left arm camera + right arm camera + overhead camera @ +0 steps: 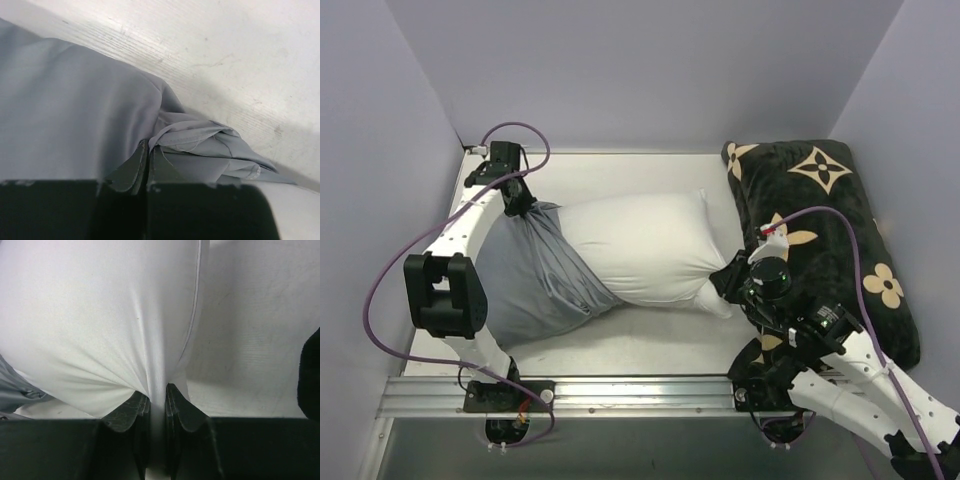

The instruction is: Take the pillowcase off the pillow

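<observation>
Pinching cloth at both ends. My left gripper [523, 207] is closed tight on a bunched fold of the case [530, 275] at its far left corner. The wrist view shows grey cloth gathered between the fingers, jaws nearly meeting. My right gripper [728, 284] is clamped on the near right corner of the pillow [640, 245], with white fabric drawn into the narrow gap between the jaws.

The case covers only the left part of the pillow. The rest lies bare on the table [650, 345], just beside the black cushion [840, 230].

Step in hand, as I judge it: the pull-apart, roughly halfway. Next move calls for the left letting go of the case and taking a new grip while the right anchors the pillow. Room on the left looks tight, with the wall [380, 150] close. Risks: a thin pinch slipping, or the pillow dragging along inside the case.
</observation>
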Controlling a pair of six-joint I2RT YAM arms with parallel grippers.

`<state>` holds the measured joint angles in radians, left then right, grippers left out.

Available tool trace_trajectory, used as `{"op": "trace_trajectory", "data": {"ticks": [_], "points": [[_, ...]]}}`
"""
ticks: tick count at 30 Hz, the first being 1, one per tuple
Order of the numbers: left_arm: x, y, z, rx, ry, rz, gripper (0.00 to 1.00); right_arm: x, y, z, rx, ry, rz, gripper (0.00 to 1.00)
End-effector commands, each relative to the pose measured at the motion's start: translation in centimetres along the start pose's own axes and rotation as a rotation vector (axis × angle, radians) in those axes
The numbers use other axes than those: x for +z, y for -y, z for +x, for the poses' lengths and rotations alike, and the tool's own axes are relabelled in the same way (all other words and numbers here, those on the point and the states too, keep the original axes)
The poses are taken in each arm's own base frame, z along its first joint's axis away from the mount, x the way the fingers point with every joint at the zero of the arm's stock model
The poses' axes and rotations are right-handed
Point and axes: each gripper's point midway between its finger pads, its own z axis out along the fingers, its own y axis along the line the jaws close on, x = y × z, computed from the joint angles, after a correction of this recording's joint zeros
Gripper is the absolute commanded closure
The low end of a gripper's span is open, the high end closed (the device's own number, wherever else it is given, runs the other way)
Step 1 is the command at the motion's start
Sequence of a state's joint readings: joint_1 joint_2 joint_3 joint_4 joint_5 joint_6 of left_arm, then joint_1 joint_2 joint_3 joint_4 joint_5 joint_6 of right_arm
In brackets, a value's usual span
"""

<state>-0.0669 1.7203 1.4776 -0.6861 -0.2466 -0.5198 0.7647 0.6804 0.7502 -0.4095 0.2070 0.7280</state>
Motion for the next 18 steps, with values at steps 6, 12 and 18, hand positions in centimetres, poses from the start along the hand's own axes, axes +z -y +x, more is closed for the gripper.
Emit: {"op": "trace_trajectory", "data": {"ticks": [6,12,18], "points": [[-6.5,3.8,-7.5,0.115,0.294,0.105,0.26,-0.2,-0.9,-5.5,-0.117,0.016,0.079,1.0],[-12.7,5.1,-5.8,0.116,0.371,0.161,0.11,0.6,-2.1,-6.8,-0.15,0.007,0.08,1.0],[-17.5,4.6,0.7,0.103,0.388,0.19,0.09,1.7,-3.6,-8.2,-0.167,0.002,0.068,1.0]]}}
